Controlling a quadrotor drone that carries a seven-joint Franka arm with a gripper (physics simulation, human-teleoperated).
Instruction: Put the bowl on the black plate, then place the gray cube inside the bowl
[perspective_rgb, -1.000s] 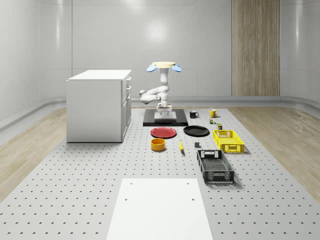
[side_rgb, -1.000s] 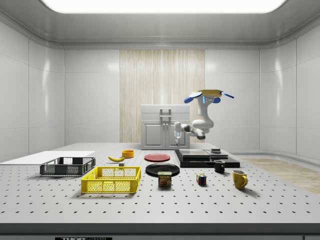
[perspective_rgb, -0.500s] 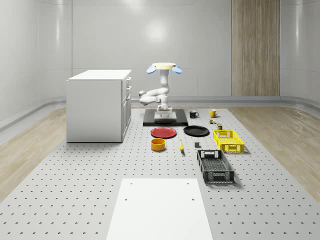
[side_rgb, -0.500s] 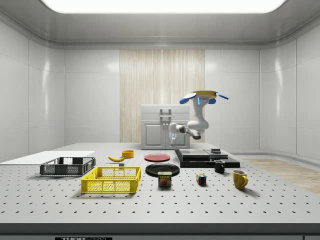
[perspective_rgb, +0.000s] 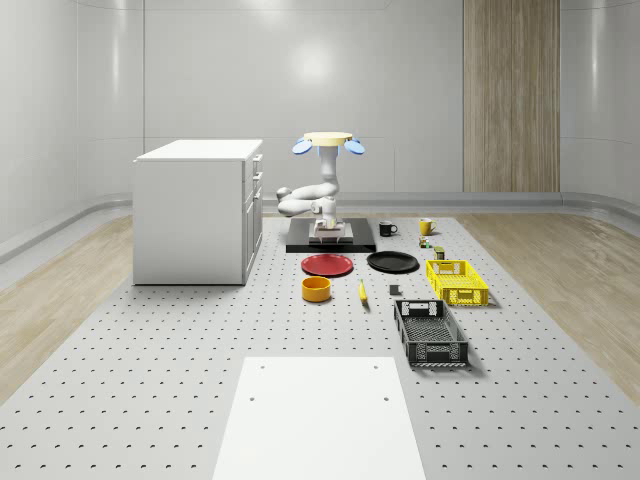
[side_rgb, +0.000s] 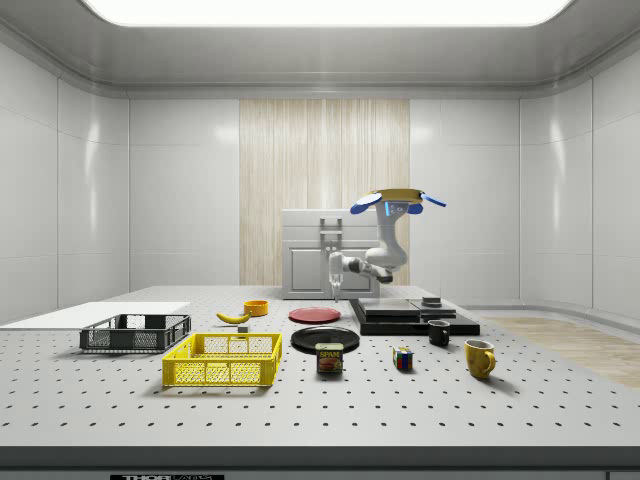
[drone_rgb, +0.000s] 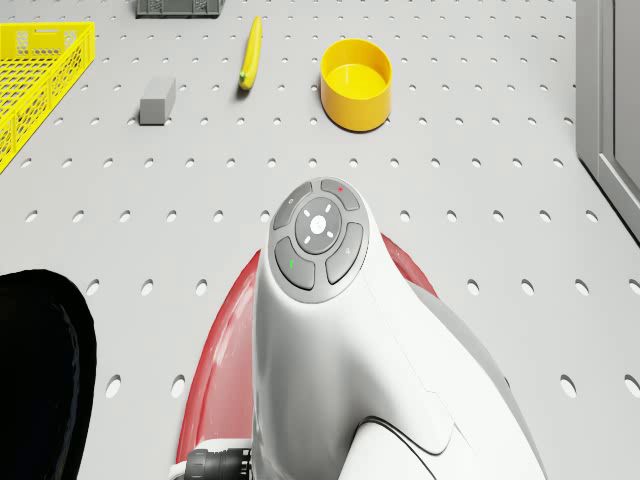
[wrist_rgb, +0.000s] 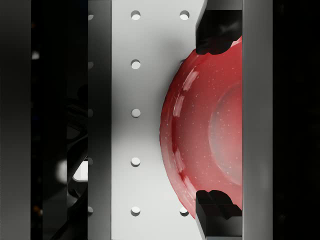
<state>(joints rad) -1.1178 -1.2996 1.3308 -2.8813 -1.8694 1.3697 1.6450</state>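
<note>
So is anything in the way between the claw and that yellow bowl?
Nothing visible. The drone hovers over the black platform, its gripper hanging open above the edge of the red plate; only bare table lies between that flat plate and the yellow bowl.

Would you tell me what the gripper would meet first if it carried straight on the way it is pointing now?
Probably the red plate: the gripper points down at its edge, with bare table alongside; depth is uncertain.

red plate (perspective_rgb: 327, 265) | banana (drone_rgb: 250, 52) | yellow crate (perspective_rgb: 457, 281) | black crate (perspective_rgb: 430, 333) | white cabinet (perspective_rgb: 198, 211)
</note>
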